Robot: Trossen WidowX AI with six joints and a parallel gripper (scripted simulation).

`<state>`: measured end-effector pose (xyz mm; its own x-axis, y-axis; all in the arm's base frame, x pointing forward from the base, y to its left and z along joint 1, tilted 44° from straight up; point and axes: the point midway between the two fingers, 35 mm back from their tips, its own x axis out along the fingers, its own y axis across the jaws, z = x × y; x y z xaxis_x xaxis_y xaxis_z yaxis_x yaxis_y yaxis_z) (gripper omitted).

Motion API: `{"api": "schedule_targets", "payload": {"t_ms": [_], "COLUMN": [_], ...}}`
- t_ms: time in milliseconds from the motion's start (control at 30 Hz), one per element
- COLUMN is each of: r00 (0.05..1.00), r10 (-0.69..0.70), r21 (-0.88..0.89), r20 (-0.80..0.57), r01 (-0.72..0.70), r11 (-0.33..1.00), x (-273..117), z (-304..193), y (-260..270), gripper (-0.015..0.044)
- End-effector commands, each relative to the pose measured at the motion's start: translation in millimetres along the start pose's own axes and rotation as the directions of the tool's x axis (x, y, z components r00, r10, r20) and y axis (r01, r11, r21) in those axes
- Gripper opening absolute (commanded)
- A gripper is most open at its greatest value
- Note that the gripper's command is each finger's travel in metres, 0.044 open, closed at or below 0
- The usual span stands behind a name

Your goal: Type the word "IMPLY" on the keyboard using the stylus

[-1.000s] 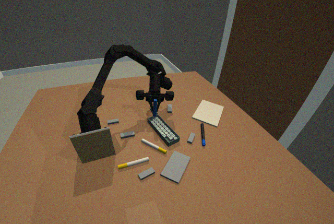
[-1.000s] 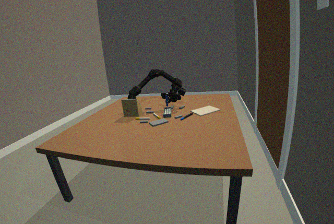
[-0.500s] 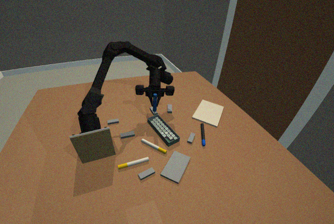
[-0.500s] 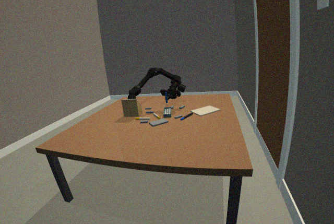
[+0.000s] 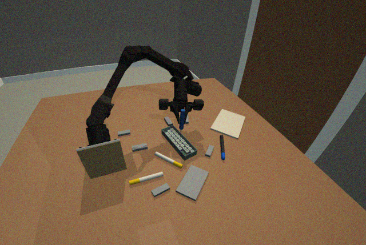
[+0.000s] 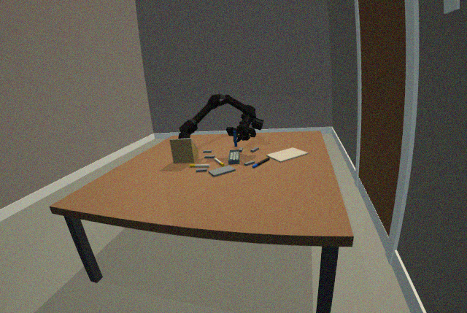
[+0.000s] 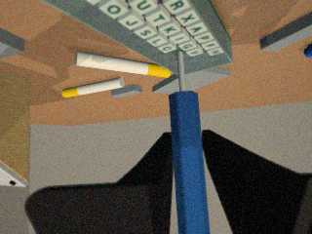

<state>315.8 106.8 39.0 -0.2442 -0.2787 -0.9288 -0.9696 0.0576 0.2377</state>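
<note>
The blue stylus [image 5: 182,115] [image 6: 235,135] [image 7: 189,171] stands nearly upright with its thin grey metal tip down. My gripper [image 5: 182,121] [image 6: 236,140] [image 7: 186,137] is shut on the stylus, one black finger on each side of it. The dark green keyboard [image 5: 178,143] [image 6: 234,157] [image 7: 161,24] with pale letter keys lies on the desk below. In the top view the tip is at the keyboard's far end, by its right edge. In the wrist view the tip overlaps the lower key rows. Whether it touches a key cannot be told.
Two white-and-yellow pens [image 5: 168,159] [image 5: 146,178] and a grey slab [image 5: 193,181] lie nearer the camera. A black-and-blue pen [image 5: 222,147] and cream pad [image 5: 228,123] lie right. Several small grey blocks surround the keyboard. An upright panel [image 5: 102,159] stands before the arm's base.
</note>
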Motion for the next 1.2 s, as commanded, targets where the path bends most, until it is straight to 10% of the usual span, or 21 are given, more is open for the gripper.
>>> {"api": "schedule_targets", "payload": {"t_ms": [0, 1167], "r00": [1.000, 1.000], "r10": [0.004, 0.004], "r21": [0.002, 0.001], "r20": [-0.008, -0.008], "r01": [-0.004, -0.004], "r11": [1.000, 1.000], "x": [25.2, 48.4], "z": [-20.3, -3.0], "y": [-20.8, -27.9], "gripper": [0.0000, 0.0081]}}
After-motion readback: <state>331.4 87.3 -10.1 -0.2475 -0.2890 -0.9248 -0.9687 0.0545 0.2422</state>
